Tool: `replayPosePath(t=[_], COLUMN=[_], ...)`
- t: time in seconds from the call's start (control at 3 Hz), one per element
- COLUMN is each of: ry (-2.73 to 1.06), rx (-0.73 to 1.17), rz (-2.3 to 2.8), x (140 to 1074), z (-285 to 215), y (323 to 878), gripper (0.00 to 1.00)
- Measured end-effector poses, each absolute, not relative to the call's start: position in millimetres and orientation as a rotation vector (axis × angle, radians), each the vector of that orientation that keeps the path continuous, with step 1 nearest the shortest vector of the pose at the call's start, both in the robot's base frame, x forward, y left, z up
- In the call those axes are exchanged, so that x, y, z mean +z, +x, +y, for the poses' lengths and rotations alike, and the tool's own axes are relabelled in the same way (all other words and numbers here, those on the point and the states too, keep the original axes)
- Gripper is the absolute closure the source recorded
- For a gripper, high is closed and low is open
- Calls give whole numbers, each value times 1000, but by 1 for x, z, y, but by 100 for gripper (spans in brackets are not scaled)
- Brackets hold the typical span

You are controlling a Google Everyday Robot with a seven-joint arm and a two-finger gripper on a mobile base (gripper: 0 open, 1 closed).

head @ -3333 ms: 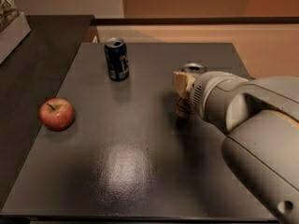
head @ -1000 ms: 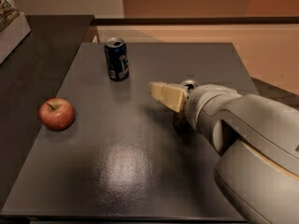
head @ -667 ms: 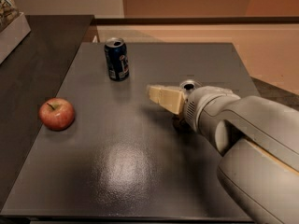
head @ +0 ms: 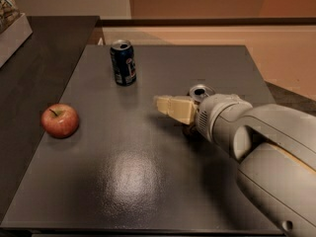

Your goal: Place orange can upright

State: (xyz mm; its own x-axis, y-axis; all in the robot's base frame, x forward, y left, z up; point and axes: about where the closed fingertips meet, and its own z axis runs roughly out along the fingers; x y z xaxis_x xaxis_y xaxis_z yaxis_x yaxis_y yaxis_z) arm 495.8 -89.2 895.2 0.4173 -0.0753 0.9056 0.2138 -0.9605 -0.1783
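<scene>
Only the silver top of the orange can [head: 201, 91] shows, facing up, near the middle right of the dark table [head: 128, 181]. My wrist hides the rest of its body. My gripper [head: 167, 106] is cream-coloured and points left, just left of the can's top and low over the table. My grey arm comes in from the lower right and covers the can's side.
A dark blue can [head: 123, 62] stands upright at the back of the table. A red apple [head: 60, 120] lies at the left. A white box [head: 12, 31] stands on the darker counter at the far left. The table's right edge runs past my arm.
Since 3.3 s ago my gripper has swung out to the left of the can, and the can's top sits lower in the view. Over the last second little has moved.
</scene>
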Motion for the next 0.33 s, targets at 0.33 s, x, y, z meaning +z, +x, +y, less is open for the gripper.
replayPosePath(t=[0.33], ry=[-2409], rx=[-1560], rz=[-121], x=[895], z=[-89], y=[496], gripper=[0])
